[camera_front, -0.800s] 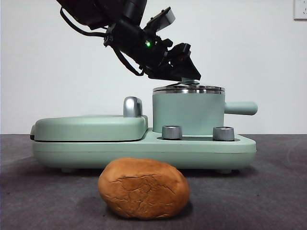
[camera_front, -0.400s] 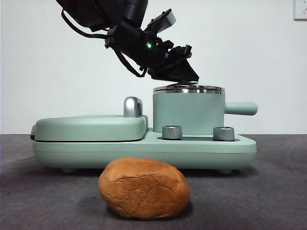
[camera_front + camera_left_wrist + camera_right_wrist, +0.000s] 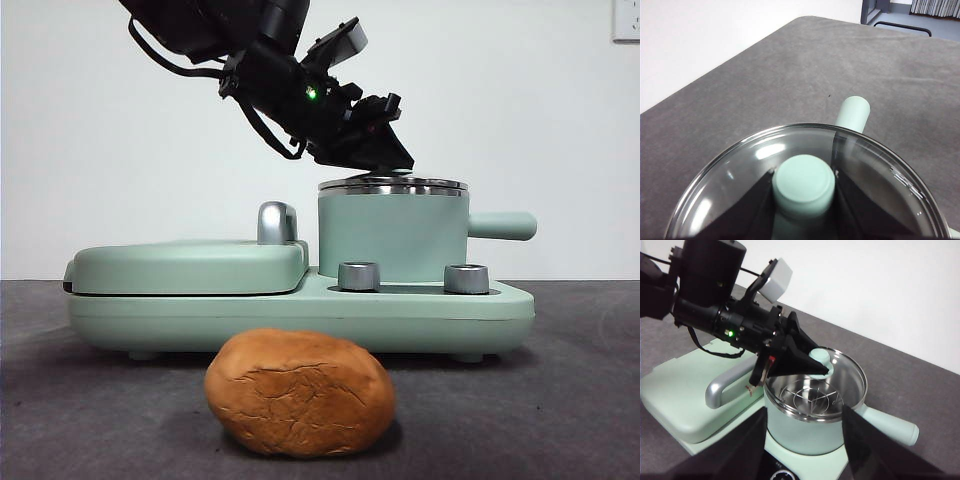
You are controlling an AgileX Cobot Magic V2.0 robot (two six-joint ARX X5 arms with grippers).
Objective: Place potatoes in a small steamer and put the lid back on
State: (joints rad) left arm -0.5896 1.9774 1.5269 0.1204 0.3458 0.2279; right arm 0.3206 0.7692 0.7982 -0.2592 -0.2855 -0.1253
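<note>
The bread roll (image 3: 300, 393) lies on the dark table in front of the appliance. The small steamer (image 3: 392, 235) stands on the right of the green base, and the glass lid (image 3: 393, 185) sits on its rim. My left gripper (image 3: 385, 160) reaches down from the upper left and is shut on the lid's green knob (image 3: 803, 185). The left wrist view shows its jaws on either side of the knob. The right wrist view shows the steamer (image 3: 805, 432), the lid (image 3: 847, 372) and the left gripper (image 3: 815, 365) from above. My right gripper (image 3: 804, 412) is open and empty, hovering near the steamer.
The flat green grill plate (image 3: 185, 265) with its chrome handle (image 3: 276, 222) lies left of the steamer. Two steel dials (image 3: 358, 276) (image 3: 466, 278) sit on the base front. The steamer's side handle (image 3: 503, 226) sticks out to the right.
The left gripper's jaws have closed over the lid's knob, which showed beside them a second ago. The lid, steamer and bread roll have not moved.
</note>
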